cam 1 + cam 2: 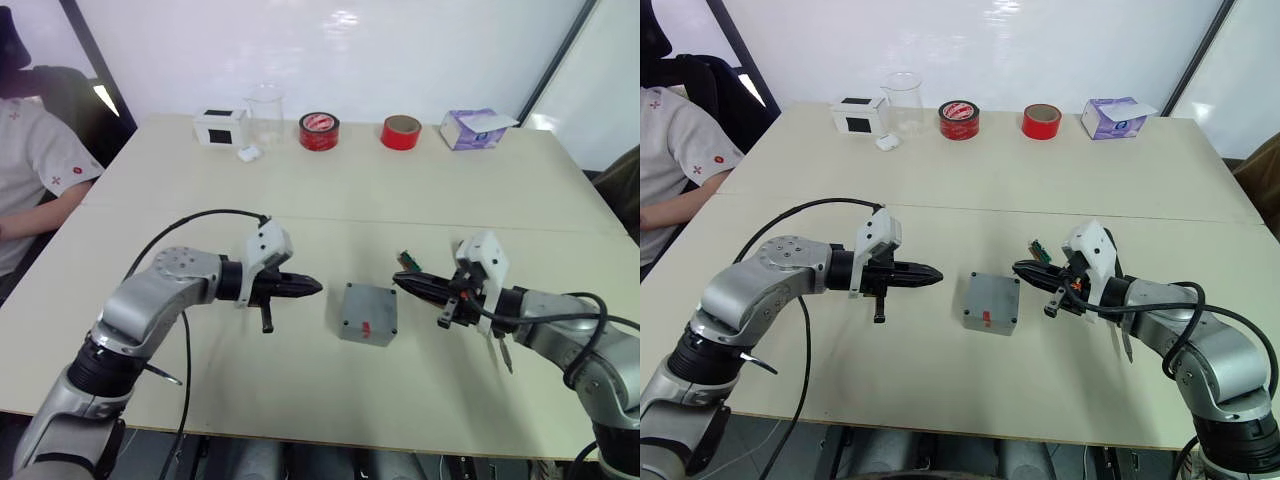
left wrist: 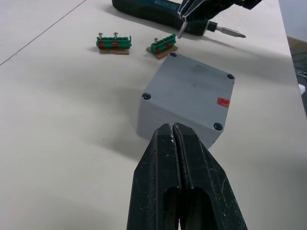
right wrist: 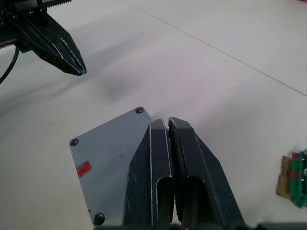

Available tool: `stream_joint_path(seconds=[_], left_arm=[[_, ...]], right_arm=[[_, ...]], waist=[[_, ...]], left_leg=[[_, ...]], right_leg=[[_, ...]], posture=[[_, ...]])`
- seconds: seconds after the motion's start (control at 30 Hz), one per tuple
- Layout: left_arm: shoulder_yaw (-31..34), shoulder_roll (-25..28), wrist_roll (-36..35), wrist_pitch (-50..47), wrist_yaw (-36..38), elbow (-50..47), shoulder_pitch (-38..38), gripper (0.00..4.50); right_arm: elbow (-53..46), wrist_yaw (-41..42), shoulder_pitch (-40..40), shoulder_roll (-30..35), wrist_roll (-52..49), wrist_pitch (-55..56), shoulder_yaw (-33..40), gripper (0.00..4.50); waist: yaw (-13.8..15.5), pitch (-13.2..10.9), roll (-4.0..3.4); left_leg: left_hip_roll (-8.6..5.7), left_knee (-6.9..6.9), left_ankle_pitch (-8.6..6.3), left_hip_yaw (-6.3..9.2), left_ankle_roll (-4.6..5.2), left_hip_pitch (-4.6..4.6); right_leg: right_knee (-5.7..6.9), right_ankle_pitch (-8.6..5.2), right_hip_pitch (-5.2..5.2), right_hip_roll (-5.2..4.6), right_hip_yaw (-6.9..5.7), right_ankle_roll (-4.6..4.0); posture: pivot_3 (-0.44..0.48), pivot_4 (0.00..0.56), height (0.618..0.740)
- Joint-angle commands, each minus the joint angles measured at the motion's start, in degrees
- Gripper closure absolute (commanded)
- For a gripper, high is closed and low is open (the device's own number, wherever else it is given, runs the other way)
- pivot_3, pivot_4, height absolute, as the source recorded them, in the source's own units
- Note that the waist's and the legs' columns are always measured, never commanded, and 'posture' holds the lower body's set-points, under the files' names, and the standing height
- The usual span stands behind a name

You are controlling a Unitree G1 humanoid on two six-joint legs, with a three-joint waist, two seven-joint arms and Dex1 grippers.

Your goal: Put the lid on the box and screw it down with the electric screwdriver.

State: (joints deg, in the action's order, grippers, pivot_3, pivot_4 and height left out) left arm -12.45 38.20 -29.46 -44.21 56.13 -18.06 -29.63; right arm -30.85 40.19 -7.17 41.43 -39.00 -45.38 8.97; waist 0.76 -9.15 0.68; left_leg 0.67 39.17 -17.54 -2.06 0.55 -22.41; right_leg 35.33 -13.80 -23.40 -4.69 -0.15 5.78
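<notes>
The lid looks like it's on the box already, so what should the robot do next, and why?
Probably open the right gripper and reach for the electric screwdriver. The lid already sits on the box, both grippers are shut and empty, and the screwdriver lies on the table on the right gripper's side.

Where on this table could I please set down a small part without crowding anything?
The widest bare patch is the middle band of the cream table, between the back row (white box, clear beaker, two red tape rolls, purple tissue box) and the grey lidded box. The front edge is also free. It is crowded around the grey box, flanked by both shut tools.
</notes>
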Motion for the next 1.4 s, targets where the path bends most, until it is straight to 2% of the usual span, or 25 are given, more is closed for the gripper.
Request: stream_joint_path(seconds=[0.03,0.67,1.2,1.27,1.4], left_arm=[[1.53,0.24,-0.57,0.23,-0.15,-2.03,0.36,4.5],[1.54,0.27,-0.43,0.01,-0.9,-2.82,0.92,4.5],[1.13,-0.27,0.03,0.54,-1.01,-2.38,0.63,4.5],[1.1,-0.37,-0.01,0.44,-1.08,-2.5,0.53,4.5],[1.06,-0.51,-0.09,0.27,-1.19,-2.63,0.39,4.5]], right_arm=[[-1.24,0.41,0.72,0.22,0.5,1.35,-0.55,4.44],[4.39,1.64,0.86,-0.65,7.18,8.02,-3.99,4.44],[4.94,2.62,0.8,-0.28,7.41,7.34,-4.07,4.44],[5.13,2.63,0.73,-0.29,7.49,7.4,-4.02,3.93],[5.37,2.91,0.54,0.11,7.36,7.31,-3.54,2.41]], waist=[[-0.08,0.0,0.0],[-0.1,0.0,0.0],[-0.09,0.0,0.0],[-0.09,0.0,0.0],[-0.09,0.0,0.0]], left_leg=[[0.0,0.0,0.0,0.0,0.0,0.0],[0.01,0.0,0.0,0.0,0.0,0.0],[0.01,0.0,0.0,0.0,0.0,0.0],[0.01,0.0,0.0,0.0,0.0,0.0],[0.01,0.0,0.0,0.0,0.0,0.0]], right_leg=[[0.0,0.0,0.0,0.0,0.0,0.0],[0.01,0.0,-0.02,0.03,0.0,0.0],[0.01,0.0,-0.01,0.03,0.0,0.0],[0.01,0.0,-0.02,0.03,0.0,0.0],[0.01,0.0,-0.02,0.03,0.0,0.0]], posture=[[0.0,0.15,0.74],[0.0,0.15,0.74],[0.0,0.15,0.74],[0.0,0.15,0.74],[0.0,0.15,0.74]])
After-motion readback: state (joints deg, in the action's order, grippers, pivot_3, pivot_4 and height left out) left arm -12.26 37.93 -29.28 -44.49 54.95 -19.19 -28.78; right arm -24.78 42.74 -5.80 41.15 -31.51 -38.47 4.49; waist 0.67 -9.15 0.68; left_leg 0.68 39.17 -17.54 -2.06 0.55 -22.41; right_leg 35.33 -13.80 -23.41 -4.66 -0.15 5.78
